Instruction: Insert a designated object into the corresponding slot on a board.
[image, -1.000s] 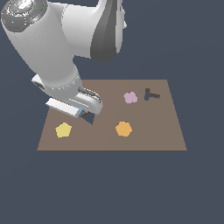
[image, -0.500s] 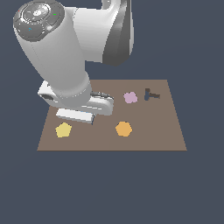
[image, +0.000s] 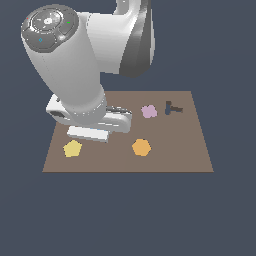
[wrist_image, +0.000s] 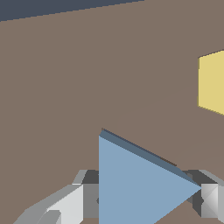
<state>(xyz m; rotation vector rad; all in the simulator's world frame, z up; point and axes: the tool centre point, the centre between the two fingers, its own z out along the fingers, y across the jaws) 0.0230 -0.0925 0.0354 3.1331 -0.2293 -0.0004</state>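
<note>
In the wrist view the light-blue triangular block (wrist_image: 140, 183) sits between my gripper's (wrist_image: 146, 199) two grey fingers (wrist_image: 65, 203), which touch its flat side and its tip. The gripper is shut on it, just over the brown board (wrist_image: 65, 87). A darker blue strip runs along the block's upper edge. I cannot make out the navy triangular slot. In the exterior view my hand (image: 100, 122) hangs low over the board's (image: 175, 150) left half and hides the fingers, the block and the slot.
A yellow pentagon (image: 72, 148) lies near the hand and shows in the wrist view (wrist_image: 212, 83). An orange hexagon (image: 141, 147) lies at the board's front middle. A pink shape (image: 148, 111) and a dark T-shaped cut-out (image: 172, 108) lie at the back right.
The arm has swung round and now covers more of the board's left part. The fingertips and dark patch seen under the hand a second ago are now hidden.
</note>
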